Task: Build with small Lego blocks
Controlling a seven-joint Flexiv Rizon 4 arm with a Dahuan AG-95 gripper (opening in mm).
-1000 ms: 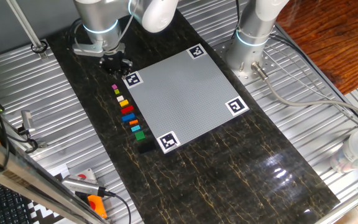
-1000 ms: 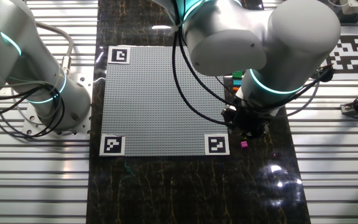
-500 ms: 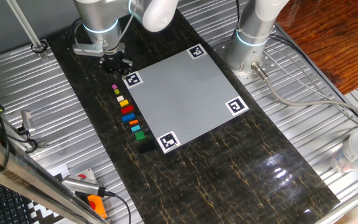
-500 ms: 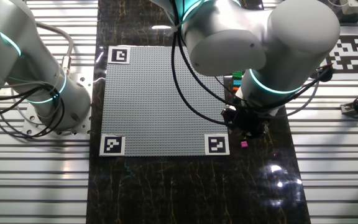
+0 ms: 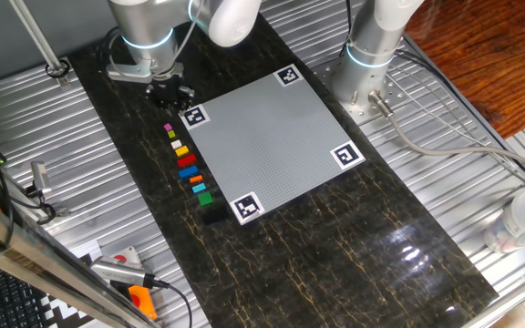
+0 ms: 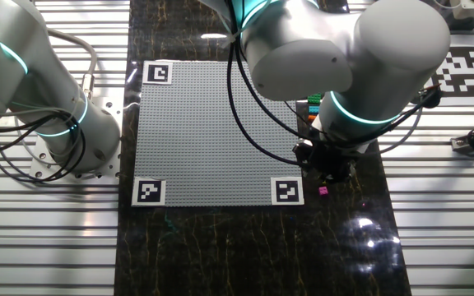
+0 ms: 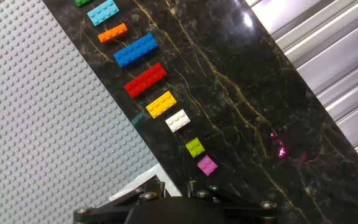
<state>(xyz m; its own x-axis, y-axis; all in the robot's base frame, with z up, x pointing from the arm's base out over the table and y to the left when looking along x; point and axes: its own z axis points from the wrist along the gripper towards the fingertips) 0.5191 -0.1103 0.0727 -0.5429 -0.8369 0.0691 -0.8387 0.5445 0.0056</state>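
The small Lego blocks lie in a row on the dark marble beside the grey plate (image 5: 267, 137). In the hand view they run pink (image 7: 207, 165), olive (image 7: 195, 147), white (image 7: 178, 120), yellow (image 7: 161, 104), red (image 7: 145, 80), blue (image 7: 135, 50), orange (image 7: 113, 33), light blue (image 7: 103, 12). In one fixed view the row (image 5: 187, 164) ends in a black block (image 5: 212, 216). My gripper (image 7: 176, 182) hovers just short of the pink block (image 6: 322, 190), near the plate's tagged corner (image 5: 194, 117). Its fingers stand slightly apart and hold nothing.
A second arm's base (image 5: 369, 68) stands at the plate's far side. Ribbed metal tabletop (image 5: 71, 155) flanks the marble strip. A keyboard, a cabled silver device and an orange-and-white object (image 5: 139, 296) lie at the front left. The plate (image 6: 212, 131) carries no bricks.
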